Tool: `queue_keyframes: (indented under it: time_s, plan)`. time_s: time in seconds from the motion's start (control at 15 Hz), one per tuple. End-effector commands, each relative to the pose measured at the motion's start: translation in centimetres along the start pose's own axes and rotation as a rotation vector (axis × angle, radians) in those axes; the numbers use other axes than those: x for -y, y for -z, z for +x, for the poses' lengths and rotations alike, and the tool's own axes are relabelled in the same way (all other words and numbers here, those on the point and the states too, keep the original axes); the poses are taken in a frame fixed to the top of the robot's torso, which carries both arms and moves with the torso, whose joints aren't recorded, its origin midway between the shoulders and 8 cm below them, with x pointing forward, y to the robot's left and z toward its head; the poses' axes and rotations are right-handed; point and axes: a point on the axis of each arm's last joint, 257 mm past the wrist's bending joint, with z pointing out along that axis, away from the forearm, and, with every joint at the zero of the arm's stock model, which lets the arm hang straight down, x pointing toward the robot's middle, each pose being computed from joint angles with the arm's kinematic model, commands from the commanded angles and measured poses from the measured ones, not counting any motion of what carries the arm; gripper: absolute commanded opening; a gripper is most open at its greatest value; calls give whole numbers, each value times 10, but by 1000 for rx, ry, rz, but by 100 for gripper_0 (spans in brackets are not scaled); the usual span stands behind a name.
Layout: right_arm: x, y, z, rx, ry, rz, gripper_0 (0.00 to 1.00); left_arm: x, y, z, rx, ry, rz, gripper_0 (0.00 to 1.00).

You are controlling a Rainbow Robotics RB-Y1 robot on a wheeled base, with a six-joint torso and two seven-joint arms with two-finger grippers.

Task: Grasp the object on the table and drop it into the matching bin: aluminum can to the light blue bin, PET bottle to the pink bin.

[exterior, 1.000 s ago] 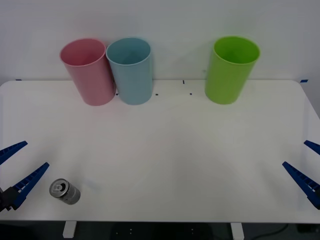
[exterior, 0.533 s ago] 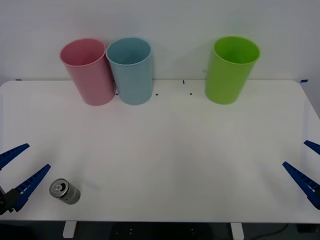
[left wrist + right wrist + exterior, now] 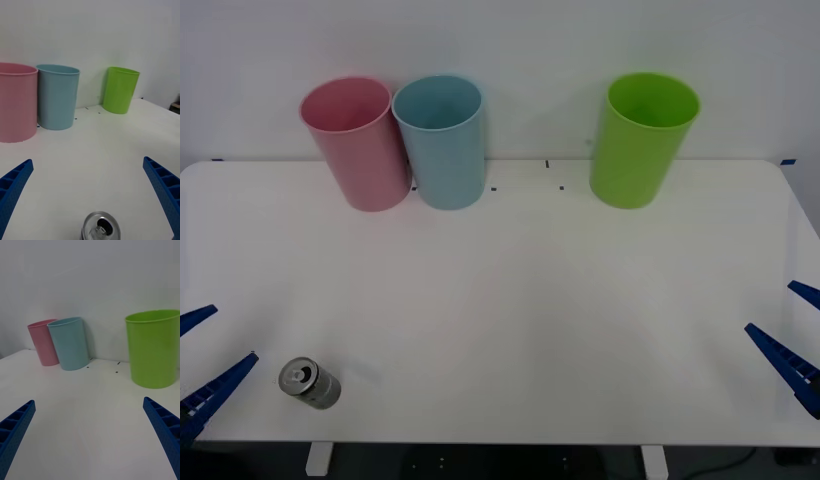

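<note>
White worktop (image 3: 530, 300) spreads before you, with the aluminum can (image 3: 310, 383) standing upright at the near left corner, its pull-tab end turned upward, and the left gripper (image 3: 200, 362) moving just beside it with fingers spread wide. Your right gripper (image 3: 792, 335), also open, idles well apart at the far right edge, so the left arm is nearer; the light blue bin (image 3: 442, 140) stands at the back, touching the pink bin (image 3: 358, 143)

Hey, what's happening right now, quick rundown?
Left gripper open beside the can, not touching. Right gripper open, idle at table's right edge. Can standing upright, far from light blue bin. Nothing between them.
</note>
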Motion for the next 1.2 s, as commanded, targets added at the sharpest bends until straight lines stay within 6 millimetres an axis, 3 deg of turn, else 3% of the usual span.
queue_keyframes:
  time_s: [0.07,0.6,1.2]
  plan:
    - [0,0,0,0,0,0,100,1,17,7,-53,-23,3,100]
    - [0,0,0,0,0,0,100,2,41,43,-201,-158,-6,100]
    - [0,0,0,0,0,0,100,0,41,95,-315,-145,-7,100]
